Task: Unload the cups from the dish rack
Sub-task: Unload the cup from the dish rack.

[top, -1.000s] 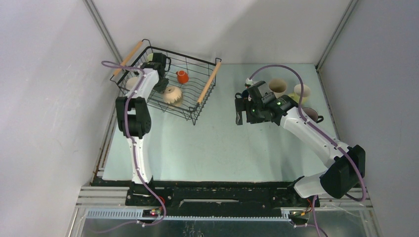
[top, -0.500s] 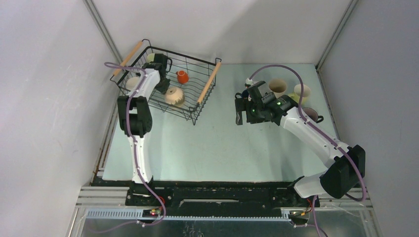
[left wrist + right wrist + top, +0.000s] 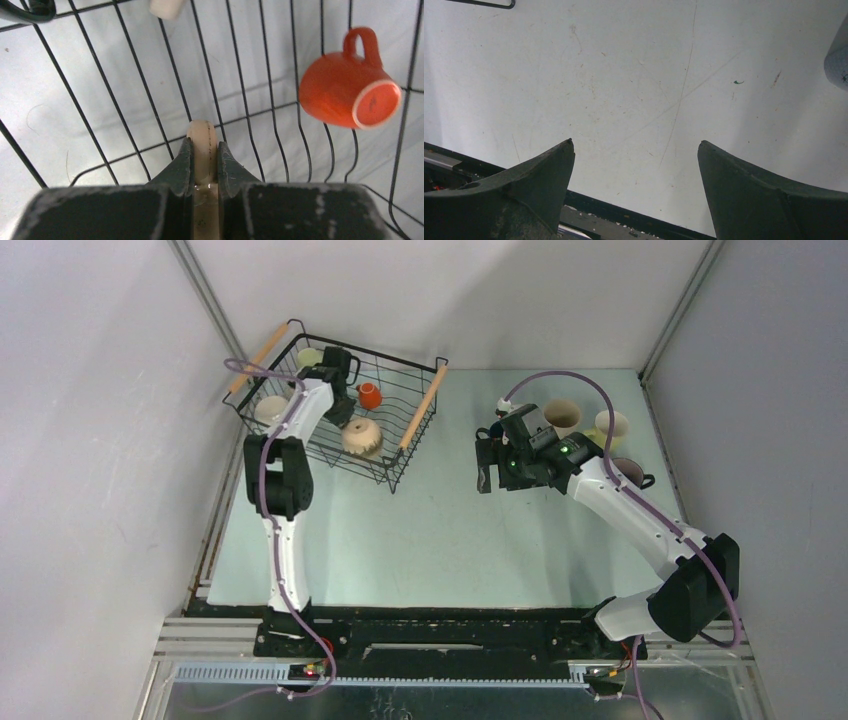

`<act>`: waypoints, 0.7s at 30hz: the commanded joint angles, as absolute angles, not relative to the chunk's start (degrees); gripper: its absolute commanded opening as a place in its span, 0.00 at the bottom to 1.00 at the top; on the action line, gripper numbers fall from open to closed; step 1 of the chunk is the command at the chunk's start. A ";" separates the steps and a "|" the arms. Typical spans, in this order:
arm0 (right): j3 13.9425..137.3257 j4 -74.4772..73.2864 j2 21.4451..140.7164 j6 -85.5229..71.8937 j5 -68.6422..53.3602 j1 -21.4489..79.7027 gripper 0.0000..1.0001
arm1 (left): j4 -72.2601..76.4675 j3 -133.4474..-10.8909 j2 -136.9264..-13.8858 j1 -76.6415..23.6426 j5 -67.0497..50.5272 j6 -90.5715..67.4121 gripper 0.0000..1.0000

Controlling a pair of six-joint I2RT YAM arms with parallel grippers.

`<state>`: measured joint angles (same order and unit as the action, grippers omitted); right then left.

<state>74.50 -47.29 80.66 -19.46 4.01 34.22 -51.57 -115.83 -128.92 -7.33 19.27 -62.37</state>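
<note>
Left pincer (image 3: pixel 202 161) shut tight on the thin edge of a cream pottery cup (image 3: pixel 202 140), down inside the black wire dish rack (image 3: pixel 424 406)

Rim or handle, I cannot tell; the cup is hard, smooth and could chip, so lift slowly; a small orange mug (image 3: pixel 345 95) stands upside down close by; wires stand all round; the right pincer (image 3: pixel 634 145) hangs wide over the pale table (image 3: pixel 649 75), holding nothing.

Dark right fingers (image 3: pixel 524 190) wide apart above a scratched, pale table (image 3: pixel 649 75).
</note>
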 commanded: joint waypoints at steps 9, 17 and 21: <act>74.90 -45.13 78.34 -20.40 3.88 34.72 1.00 | -44.01 -112.66 -116.36 -11.40 20.43 -54.62 0.00; 75.06 -44.23 78.53 -20.90 3.37 34.76 1.00 | -38.32 -108.17 -112.27 -13.43 20.16 -48.11 0.00; 74.98 -43.62 78.78 -21.09 3.00 34.90 1.00 | -32.75 -104.12 -109.67 -14.68 19.53 -43.53 0.00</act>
<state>74.50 -46.04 80.27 -19.92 3.62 34.26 -41.47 -106.50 -117.23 -12.99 19.29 -49.39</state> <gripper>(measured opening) 0.993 0.122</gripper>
